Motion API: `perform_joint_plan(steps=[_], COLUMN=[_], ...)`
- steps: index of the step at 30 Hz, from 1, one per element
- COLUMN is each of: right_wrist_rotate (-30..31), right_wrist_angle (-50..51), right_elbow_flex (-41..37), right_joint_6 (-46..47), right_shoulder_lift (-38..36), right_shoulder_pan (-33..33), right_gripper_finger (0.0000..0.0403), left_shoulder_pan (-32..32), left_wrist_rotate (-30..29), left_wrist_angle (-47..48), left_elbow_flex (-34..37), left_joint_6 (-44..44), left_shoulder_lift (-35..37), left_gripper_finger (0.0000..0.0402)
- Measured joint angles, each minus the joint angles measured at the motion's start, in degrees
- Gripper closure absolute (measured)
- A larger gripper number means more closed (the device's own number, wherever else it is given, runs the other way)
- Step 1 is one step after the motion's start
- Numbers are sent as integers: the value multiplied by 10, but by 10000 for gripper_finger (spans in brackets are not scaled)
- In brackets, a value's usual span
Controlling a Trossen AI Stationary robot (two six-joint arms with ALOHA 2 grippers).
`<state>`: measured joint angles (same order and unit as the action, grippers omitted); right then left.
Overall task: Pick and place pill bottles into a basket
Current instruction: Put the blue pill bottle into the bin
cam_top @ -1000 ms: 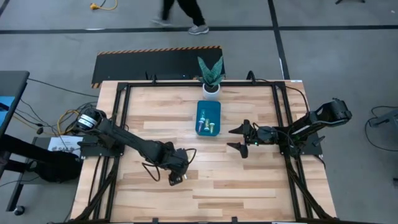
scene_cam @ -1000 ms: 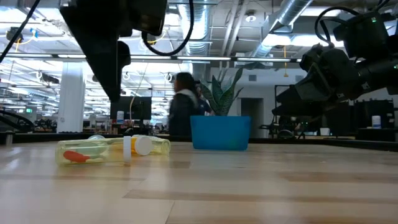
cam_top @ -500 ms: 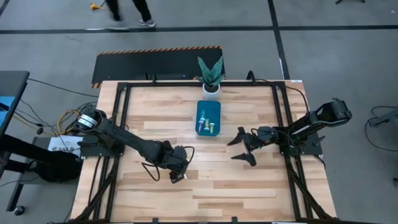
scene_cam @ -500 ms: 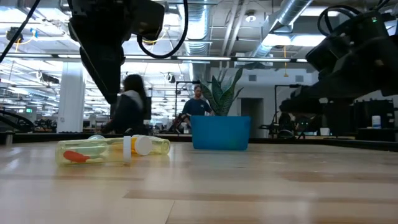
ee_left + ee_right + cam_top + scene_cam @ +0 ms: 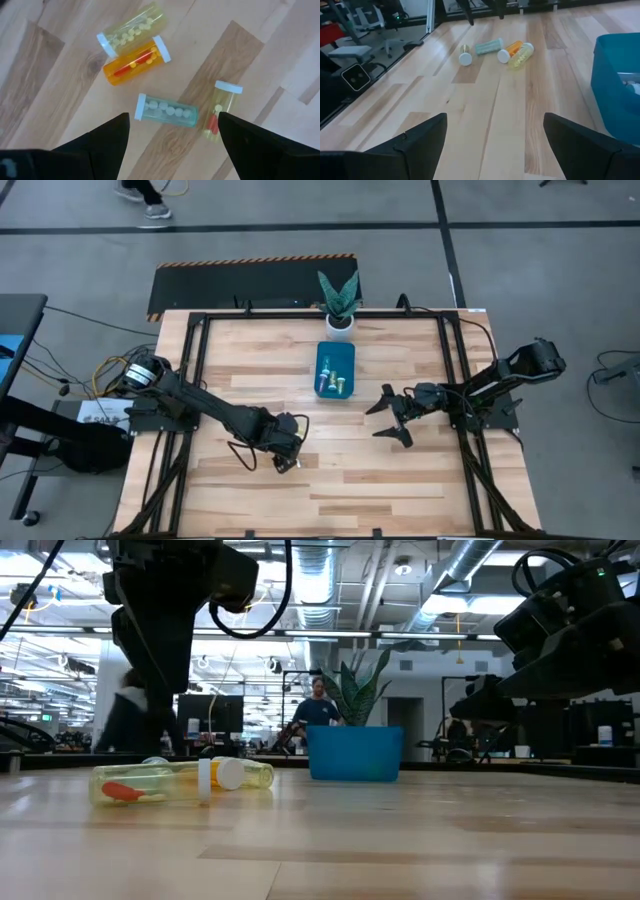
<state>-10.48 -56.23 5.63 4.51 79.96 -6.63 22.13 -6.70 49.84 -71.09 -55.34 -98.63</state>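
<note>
Several pill bottles lie on their sides on the wooden table: a yellow one, an orange one, a pale green one and a small yellow one. My left gripper hangs open above them, pointing down, with the green bottle below the gap between its fingers. The blue basket stands at the table's far middle with a few bottles inside. To the basket's right and nearer, my right gripper is open and points toward the table's left.
A white pot with a green plant stands at the far edge behind the basket. Black frame rails run along the table's sides. Bare wood lies between the grippers and the near edge. People show in the room beyond.
My left gripper has rolled about its own axis above the bottles without shifting place. My right gripper has turned at the wrist, and its fingers have swung a little toward the table's near edge. Both have stayed open. The bottles have kept still.
</note>
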Motion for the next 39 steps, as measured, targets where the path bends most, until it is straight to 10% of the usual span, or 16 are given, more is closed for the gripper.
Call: perform_joint_plan(steps=[39], right_wrist_rotate=[0], right_wrist_angle=[0], right_elbow_flex=[0], right_joint_6=[0], right_shoulder_lift=[0], right_shoulder_pan=[0], right_gripper_finger=[76], left_shoulder_pan=[5], left_wrist_rotate=[4], left_wrist_angle=[-6], left_elbow_flex=[0], left_joint_6=[99], left_shoulder_lift=[-56], left_gripper_finger=[108])
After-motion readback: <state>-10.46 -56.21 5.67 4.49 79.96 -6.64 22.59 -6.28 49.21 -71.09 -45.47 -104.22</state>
